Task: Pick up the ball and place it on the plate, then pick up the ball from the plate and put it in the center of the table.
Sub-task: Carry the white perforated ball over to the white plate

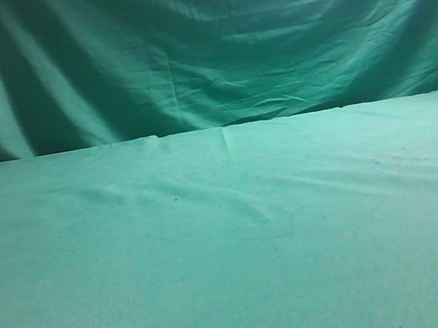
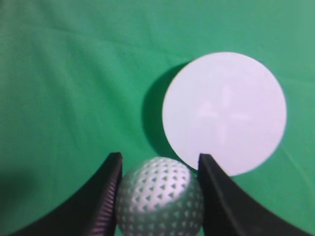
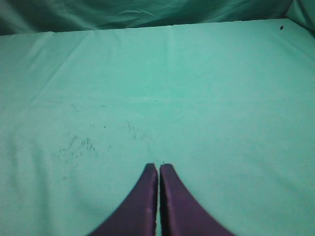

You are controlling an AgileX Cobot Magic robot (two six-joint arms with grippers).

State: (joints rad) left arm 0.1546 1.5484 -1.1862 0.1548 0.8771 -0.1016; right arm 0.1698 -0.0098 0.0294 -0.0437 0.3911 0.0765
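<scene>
In the left wrist view the left gripper [image 2: 158, 169] has its two dark fingers [image 2: 106, 196] closed narrowly on the ball [image 2: 160, 196], a small white dimpled sphere that sits at the bottom centre of the frame, pressed on both sides. Just above and to the right of the ball lies the plate [image 2: 224, 113] — a plain white round disc resting flat on the green cloth of the worktop [image 2: 69, 88], with a dark shadow along its left edge. The ball overlaps the plate's lower left rim in the picture; whether it hangs above the plate or beside it cannot be told from this angle.

In the right wrist view the right gripper [image 3: 158, 168] shows at the bottom centre, its fingers [image 3: 140, 206] pressed together with only a hairline gap and nothing between them. Ahead of it the teal cloth runs to the far edge near the top of the frame, with a patch of small dark specks [image 3: 78, 145] at centre left.

The exterior view shows only the wrinkled cloth in the lower half and the darker draped curtain [image 1: 198, 41] above — neither arm, ball nor plate appears there.
</scene>
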